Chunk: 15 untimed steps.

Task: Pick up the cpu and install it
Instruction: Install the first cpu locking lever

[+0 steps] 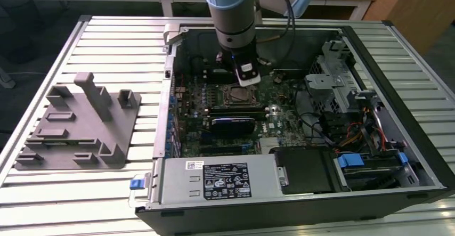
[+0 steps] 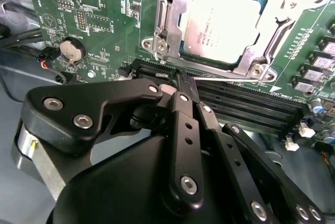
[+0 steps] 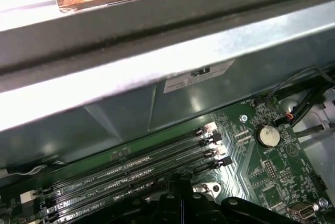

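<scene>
In the exterior view, the gripper point(image 1: 248, 79) hangs at the upper middle of the frame, just above the cpu point(image 1: 240, 94) lying in its socket; the fingertips are hard to make out. The grey tray point(image 1: 76, 127) stands at the left.

In the second wrist view, the cpu point(image 2: 225, 19) sits at the upper right, above the gripper point(image 2: 180, 85), whose fingers point(image 2: 184, 94) are pressed together with nothing between them. Memory slots point(image 2: 246, 101) lie between.

In the first wrist view, a coin battery point(image 3: 267, 135) is at the right.

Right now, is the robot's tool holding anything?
No, nothing is held. The tool is shut with nothing between its fingers, above the memory slots. The cpu already sits in its socket.
</scene>
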### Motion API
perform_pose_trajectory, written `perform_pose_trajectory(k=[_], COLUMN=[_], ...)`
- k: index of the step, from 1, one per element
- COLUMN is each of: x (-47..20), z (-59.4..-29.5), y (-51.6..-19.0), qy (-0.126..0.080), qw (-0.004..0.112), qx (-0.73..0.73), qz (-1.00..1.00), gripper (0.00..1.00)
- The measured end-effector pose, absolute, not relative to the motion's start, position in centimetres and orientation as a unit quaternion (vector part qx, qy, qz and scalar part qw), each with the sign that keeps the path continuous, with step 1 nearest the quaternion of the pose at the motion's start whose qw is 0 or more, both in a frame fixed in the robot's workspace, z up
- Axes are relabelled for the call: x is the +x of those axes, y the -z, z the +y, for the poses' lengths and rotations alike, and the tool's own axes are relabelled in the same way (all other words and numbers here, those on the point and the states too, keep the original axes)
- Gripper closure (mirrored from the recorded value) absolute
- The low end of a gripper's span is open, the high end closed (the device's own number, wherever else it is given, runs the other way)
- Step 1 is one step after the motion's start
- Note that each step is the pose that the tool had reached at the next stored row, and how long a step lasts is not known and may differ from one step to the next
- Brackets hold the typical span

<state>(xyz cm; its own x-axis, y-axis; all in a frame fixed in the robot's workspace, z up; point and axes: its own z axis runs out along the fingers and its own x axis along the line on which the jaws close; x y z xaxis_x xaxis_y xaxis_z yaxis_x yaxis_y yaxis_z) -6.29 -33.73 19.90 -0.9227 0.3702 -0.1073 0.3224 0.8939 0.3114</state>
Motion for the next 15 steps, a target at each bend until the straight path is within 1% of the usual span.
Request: perform_pose_trajectory(k=[7,15], x=[-6.29,-6.28], z=[-33.35,-33.25], y=[-19.90,-19.83], qy=[-0.142,-0.128], qw=[0.083,0.085], qx=[0.178,0.177], qz=[0.970,0.972], gripper=[0.89,0.89])
